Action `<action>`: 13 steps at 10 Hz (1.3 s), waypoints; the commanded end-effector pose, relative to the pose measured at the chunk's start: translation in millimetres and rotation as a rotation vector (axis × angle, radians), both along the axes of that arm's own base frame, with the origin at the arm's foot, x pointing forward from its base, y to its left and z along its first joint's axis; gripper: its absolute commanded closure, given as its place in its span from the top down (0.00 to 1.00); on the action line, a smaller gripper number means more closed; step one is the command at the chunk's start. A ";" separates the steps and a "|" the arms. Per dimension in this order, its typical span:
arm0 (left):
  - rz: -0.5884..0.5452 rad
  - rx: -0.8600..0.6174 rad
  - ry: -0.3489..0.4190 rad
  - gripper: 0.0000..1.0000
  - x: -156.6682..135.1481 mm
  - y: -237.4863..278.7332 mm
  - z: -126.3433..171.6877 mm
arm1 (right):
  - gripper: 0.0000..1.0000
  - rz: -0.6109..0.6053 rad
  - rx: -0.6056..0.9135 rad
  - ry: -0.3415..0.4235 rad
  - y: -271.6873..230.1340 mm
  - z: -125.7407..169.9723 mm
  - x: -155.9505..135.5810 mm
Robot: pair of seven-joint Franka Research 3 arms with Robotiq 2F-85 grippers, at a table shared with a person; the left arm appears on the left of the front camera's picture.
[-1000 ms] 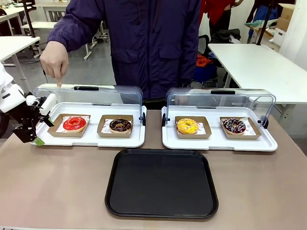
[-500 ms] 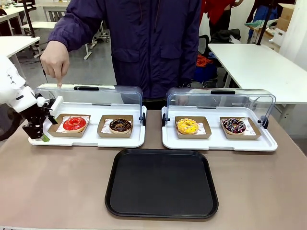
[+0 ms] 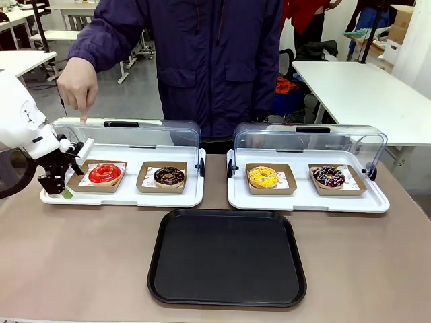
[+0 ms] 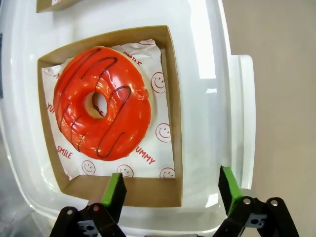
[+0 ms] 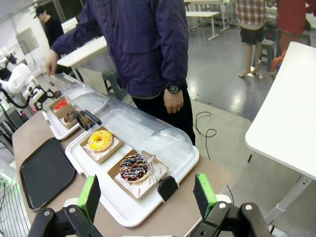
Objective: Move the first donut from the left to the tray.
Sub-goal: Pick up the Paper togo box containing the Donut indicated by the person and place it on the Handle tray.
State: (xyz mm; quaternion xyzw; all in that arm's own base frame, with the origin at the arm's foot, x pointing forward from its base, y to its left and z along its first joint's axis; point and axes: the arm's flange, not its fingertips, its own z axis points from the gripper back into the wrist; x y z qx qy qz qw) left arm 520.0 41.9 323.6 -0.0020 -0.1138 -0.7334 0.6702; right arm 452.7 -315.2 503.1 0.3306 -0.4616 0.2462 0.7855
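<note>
The first donut from the left (image 3: 104,173), iced glossy red, lies in a brown cardboard square (image 4: 148,191) at the left end of the left white tray. My left gripper (image 3: 62,183) hovers at that tray's left edge. In the left wrist view the left gripper (image 4: 172,190) is open. One pad is over the cardboard's near wall and the other is over the white tray's rim. The red donut (image 4: 101,101) lies just beyond the pads, untouched. The black tray (image 3: 227,257) lies flat at the table's front centre. My right gripper (image 5: 147,195) is open and holds nothing.
A chocolate donut (image 3: 168,176) shares the left white tray (image 3: 121,196). The right white tray (image 3: 306,200) holds a yellow donut (image 3: 262,177) and a sprinkled one (image 3: 328,176). Clear domed lids stand raised behind both. The person's hand (image 3: 77,84) hangs above the left lid.
My left gripper has moved down and right onto the left white tray's end, closer to the red donut's cardboard. The donuts and the person's hand have stayed put.
</note>
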 end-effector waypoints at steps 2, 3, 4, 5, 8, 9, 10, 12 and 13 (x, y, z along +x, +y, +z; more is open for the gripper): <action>0.003 0.020 0.015 0.27 0.7 -1.8 0.5 | 1.00 0.001 -0.001 -0.005 1.0 2.4 0.0; -0.001 0.018 0.020 0.00 1.3 -2.1 -0.2 | 1.00 0.001 -0.001 -0.005 1.0 2.4 0.0; -0.005 0.015 0.022 0.00 1.4 -2.7 0.1 | 1.00 0.001 -0.001 -0.005 1.0 2.4 0.0; -0.006 0.022 0.023 0.00 1.2 -2.6 0.5 | 1.00 0.001 -0.001 -0.005 1.0 2.4 0.0; 0.005 0.055 0.028 0.00 2.0 -1.8 -0.9 | 1.00 0.001 -0.001 -0.005 1.0 2.4 0.0; 0.001 0.074 0.034 0.00 2.5 -1.8 -3.5 | 1.00 0.001 -0.001 -0.005 1.0 2.4 0.0; -0.002 0.089 0.031 0.00 4.2 -0.8 -5.7 | 1.00 0.001 -0.001 -0.005 1.0 2.4 0.0; 0.067 0.001 0.091 0.00 10.8 5.0 -18.4 | 1.00 0.001 -0.001 -0.005 1.0 2.4 0.0; -0.006 0.061 0.024 0.00 0.7 -0.9 -3.9 | 1.00 0.001 -0.001 -0.005 1.0 2.4 0.0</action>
